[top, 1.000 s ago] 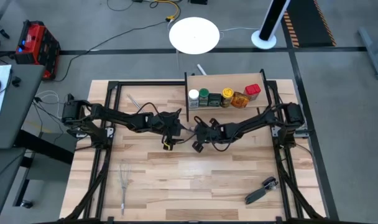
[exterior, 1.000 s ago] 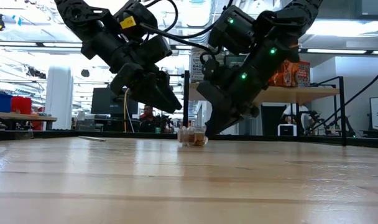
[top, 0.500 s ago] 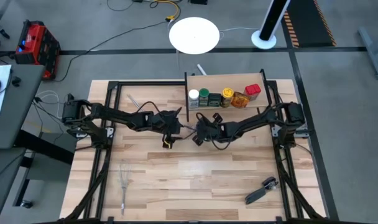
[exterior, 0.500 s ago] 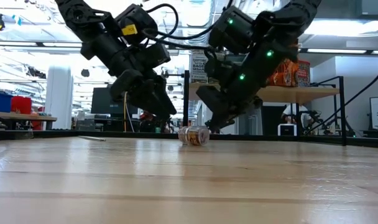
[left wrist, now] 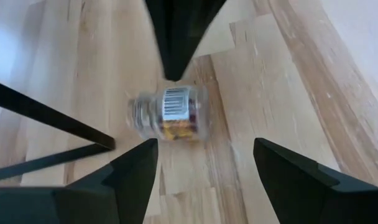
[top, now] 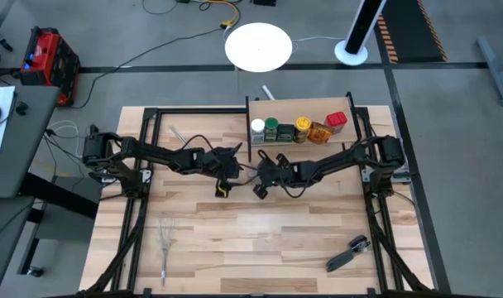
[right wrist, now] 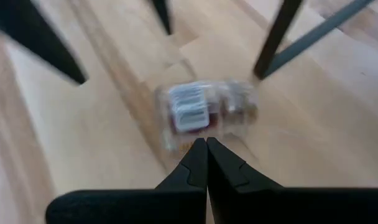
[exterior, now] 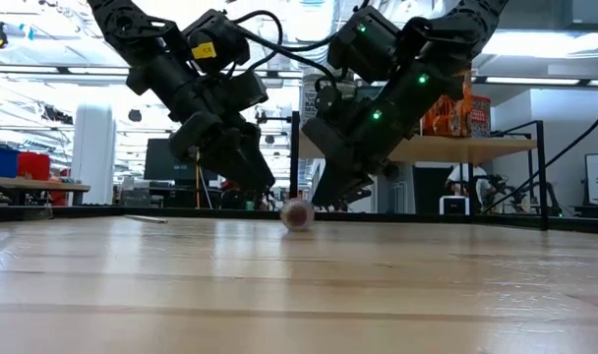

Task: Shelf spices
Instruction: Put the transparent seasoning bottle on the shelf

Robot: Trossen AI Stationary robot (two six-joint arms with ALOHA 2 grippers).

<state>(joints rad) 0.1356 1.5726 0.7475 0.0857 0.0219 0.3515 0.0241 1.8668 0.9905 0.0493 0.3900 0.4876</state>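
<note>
Since the earlier frames the small clear glass spice jar (exterior: 297, 213) has turned on the table, from lying side-on to showing its round end in the low view, and the right gripper (right wrist: 206, 152) has shifted a little toward the left beside it. The jar lies on its side on the pale plank table (top: 260, 240), near the middle, just in front of the low wooden shelf (top: 299, 113) with thin black end posts, and between the two grippers. Its barcode label faces up and dark and yellow contents show through the glass; it looks blurred, so I judge it is rolling.

The right gripper has its fingers pressed together and empty, tip right at the jar's side. The left gripper (left wrist: 204, 165) hangs over the jar from the other side with its fingers spread wide and nothing between them.

On the shelf at the far side stand six other spices in a row, among them a white-capped jar (top: 257, 128) at the left end and a red tin (top: 337, 122) at the right.

Risks, as I judge them: a round jar on its side can roll away from a closing grasp, or be nudged farther by the closed right tip. With both arms crowded around one small thing, the fingers could strike each other, or glass could slip out of a pinch
</note>
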